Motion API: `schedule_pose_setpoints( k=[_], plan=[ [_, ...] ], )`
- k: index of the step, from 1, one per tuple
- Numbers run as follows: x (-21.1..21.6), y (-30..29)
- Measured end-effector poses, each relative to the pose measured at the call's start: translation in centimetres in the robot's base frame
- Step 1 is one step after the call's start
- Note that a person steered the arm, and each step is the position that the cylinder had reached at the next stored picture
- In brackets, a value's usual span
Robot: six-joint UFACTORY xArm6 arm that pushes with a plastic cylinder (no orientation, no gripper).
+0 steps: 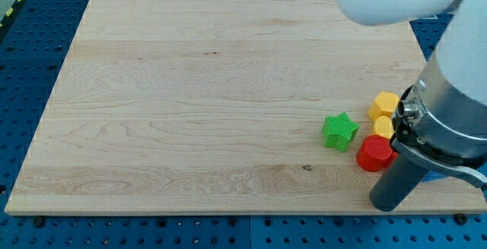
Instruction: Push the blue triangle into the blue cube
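Lower-right, my tip on wooden board

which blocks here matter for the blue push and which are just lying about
For the job: a sliver of blue behind the arm, shape unclear; my tip.
Lying about: green star block, red block, two yellow blocks.

The wooden board is left bare across the view's left and centre. Passage at the lower right is clear of the green star, red block and yellow blocks.
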State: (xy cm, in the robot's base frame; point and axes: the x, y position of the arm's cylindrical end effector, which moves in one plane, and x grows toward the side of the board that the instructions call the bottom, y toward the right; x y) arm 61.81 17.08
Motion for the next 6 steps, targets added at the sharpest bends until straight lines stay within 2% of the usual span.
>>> schedule_pose_setpoints(
  k=[1, 3, 5, 6],
  plan=[
    [0.0, 4.5],
    [-1.5, 8.7],
    [-4.3, 8.0],
    [-3.8, 7.9]
  ],
)
